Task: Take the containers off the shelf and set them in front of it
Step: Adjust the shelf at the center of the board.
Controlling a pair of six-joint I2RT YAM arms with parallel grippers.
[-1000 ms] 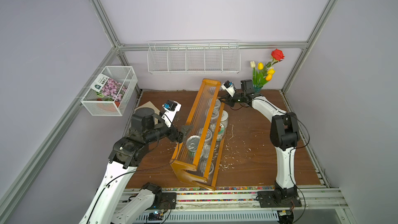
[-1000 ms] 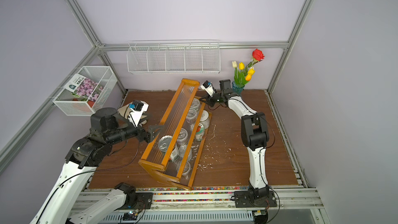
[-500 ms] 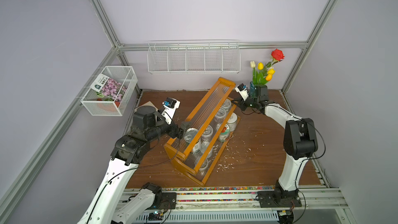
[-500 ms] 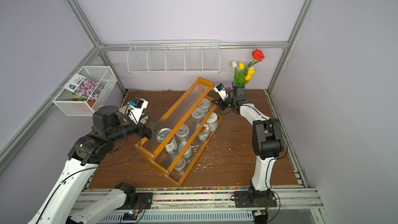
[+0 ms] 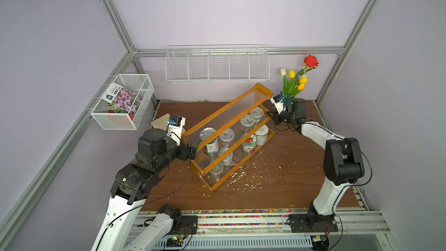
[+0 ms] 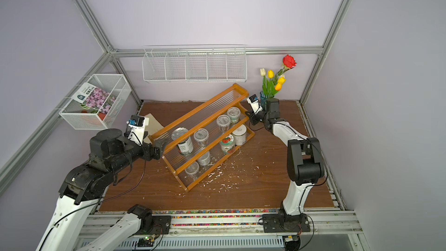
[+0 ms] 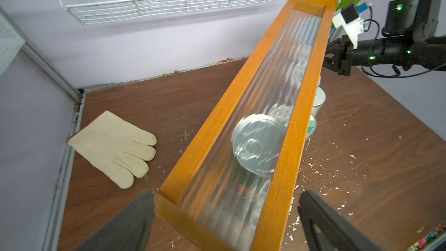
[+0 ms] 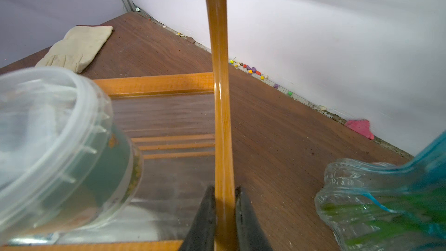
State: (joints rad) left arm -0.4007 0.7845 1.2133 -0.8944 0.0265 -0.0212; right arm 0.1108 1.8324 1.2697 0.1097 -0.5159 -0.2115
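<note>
The orange-brown shelf [image 5: 229, 109] [image 6: 200, 115] lies slantwise across the table. On its tiers stand several containers: a silver tin [image 5: 209, 141] [image 7: 258, 143], clear tubs [image 5: 246, 123] [image 8: 48, 126], a red-fruit jar [image 5: 249, 144] and a white-lidded jar [image 5: 261, 134]. My right gripper [image 5: 271, 114] [image 8: 224, 189] is shut on the shelf's thin end board [image 8: 220, 92], close to the vase. At the opposite end my left gripper [image 5: 194, 147] [image 7: 224, 213] is open. Its fingers [image 7: 125, 223] straddle the top tier's end, with a gap on one side.
A blue glass vase [image 5: 289, 97] [image 8: 386, 201] of flowers stands just behind my right gripper. A cream glove [image 7: 113, 146] [image 5: 159, 121] lies at the back left. White wire baskets [image 5: 217, 65] hang on the walls. White crumbs [image 5: 253, 172] litter the table before the shelf.
The shelf has swung from lengthwise to slantwise. Its far end went right towards the vase with my right gripper; its near end went left with my left gripper.
</note>
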